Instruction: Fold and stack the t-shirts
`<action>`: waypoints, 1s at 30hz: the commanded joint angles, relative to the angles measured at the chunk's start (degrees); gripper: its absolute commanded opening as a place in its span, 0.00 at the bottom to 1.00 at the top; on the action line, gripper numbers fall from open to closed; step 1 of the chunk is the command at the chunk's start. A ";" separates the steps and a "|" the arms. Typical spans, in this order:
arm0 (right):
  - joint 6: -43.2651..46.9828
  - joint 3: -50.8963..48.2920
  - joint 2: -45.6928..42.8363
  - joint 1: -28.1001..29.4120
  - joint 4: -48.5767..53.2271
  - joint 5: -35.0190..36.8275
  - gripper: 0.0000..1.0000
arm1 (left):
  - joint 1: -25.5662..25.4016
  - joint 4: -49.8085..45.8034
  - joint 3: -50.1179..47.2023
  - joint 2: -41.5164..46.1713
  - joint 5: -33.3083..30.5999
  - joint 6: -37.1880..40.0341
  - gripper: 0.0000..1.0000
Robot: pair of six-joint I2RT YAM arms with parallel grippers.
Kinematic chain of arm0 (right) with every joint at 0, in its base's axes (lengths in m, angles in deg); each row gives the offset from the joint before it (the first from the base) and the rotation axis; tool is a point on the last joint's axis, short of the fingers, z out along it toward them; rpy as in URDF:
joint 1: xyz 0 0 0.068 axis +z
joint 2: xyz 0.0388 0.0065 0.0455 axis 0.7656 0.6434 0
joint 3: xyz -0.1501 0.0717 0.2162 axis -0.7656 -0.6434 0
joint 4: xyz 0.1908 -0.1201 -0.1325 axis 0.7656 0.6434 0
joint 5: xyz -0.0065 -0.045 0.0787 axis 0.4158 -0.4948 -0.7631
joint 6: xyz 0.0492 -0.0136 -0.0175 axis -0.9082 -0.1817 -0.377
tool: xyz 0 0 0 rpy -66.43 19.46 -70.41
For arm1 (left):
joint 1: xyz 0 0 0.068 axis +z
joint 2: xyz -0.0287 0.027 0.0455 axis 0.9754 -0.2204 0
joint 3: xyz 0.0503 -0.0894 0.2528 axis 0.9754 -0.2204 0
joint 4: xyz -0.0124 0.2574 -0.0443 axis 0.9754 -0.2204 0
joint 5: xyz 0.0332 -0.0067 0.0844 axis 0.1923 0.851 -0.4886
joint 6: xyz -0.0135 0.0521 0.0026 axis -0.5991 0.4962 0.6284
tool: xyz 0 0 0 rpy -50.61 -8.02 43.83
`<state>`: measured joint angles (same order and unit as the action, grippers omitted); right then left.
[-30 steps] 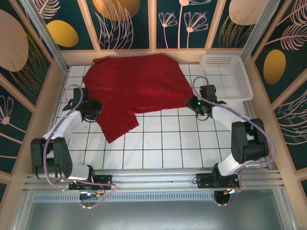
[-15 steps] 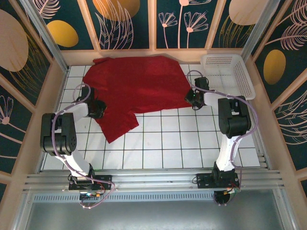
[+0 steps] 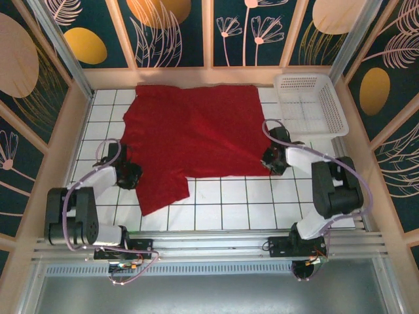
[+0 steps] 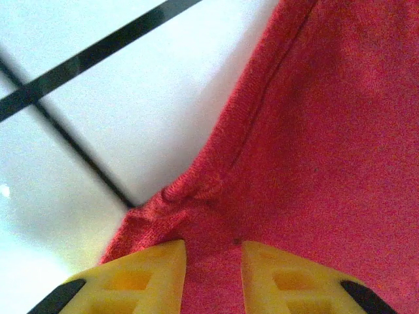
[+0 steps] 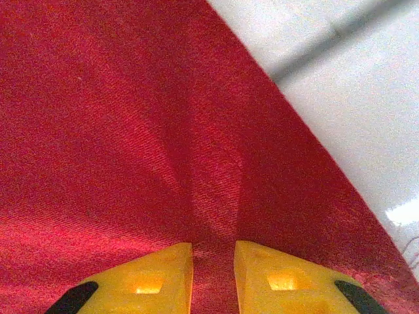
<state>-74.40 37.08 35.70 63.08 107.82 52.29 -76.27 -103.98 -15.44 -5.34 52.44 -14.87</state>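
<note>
Top view: one deep-red t-shirt laid open over the far half of the tiled worktop, top edge along the back edge, one flap trailing toward the near-left corner. Left gripper at the cloth's left edge, right gripper at its right edge, both low on the tiles, cloth drawn fairly flat between them. White mesh basket in the far-right corner, just beside the shirt. Left wrist view: yellow fingers close together, a bunched bit of hemmed edge nipped in the gap, white tile and a dark grout line just beside. Reads as pinching the t-shirt. Right wrist view: same story, fingers near each other, a raised ridge of red cloth running up out of the gap, shirt edge and bare tile off to the right. Also pinching the t-shirt. Progress, as a judgement: early. Spreading and flattening look about done; no fold made, no stack started. Left to do: sleeves in, halves over, folded piece set down, then the same for any further shirts.
</note>
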 commanded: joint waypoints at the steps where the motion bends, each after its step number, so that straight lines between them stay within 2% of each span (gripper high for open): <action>1: -3.87 -5.87 -4.61 0.46 5.45 -1.50 0.26 | -0.03 -4.20 -2.82 2.62 -0.55 -0.52 0.30; 8: -2.91 -7.75 -6.83 0.61 3.02 -2.68 0.32 | -0.03 -6.84 0.09 2.33 -3.53 -0.33 0.31; 14: -0.68 -4.95 -13.64 0.68 5.87 1.89 0.42 | -0.08 -17.27 3.84 9.11 -8.49 1.50 0.40; 16: 0.46 -3.72 -15.00 0.76 7.12 2.46 0.43 | -0.23 -20.10 3.36 11.82 -7.69 1.76 0.41; 18: 1.55 -2.33 -15.76 1.34 8.12 2.37 0.43 | -0.64 -21.42 0.97 14.88 -3.91 0.75 0.41; 21: 2.30 -0.39 -15.80 3.12 9.07 2.00 0.44 | -3.84 -24.57 -1.88 18.49 -1.05 -1.89 0.41; 26: 1.13 1.27 -14.76 6.24 9.00 1.79 0.44 | -9.58 -29.86 -3.84 22.96 -1.16 -6.26 0.42; 30: -0.01 1.86 -14.06 7.72 8.56 1.43 0.44 | -12.20 -31.89 -5.97 24.08 -0.90 -8.42 0.42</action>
<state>-73.77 37.12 20.94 69.92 114.55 53.21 -87.20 -130.93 -19.70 17.98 50.93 -20.16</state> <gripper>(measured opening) 0.439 0.422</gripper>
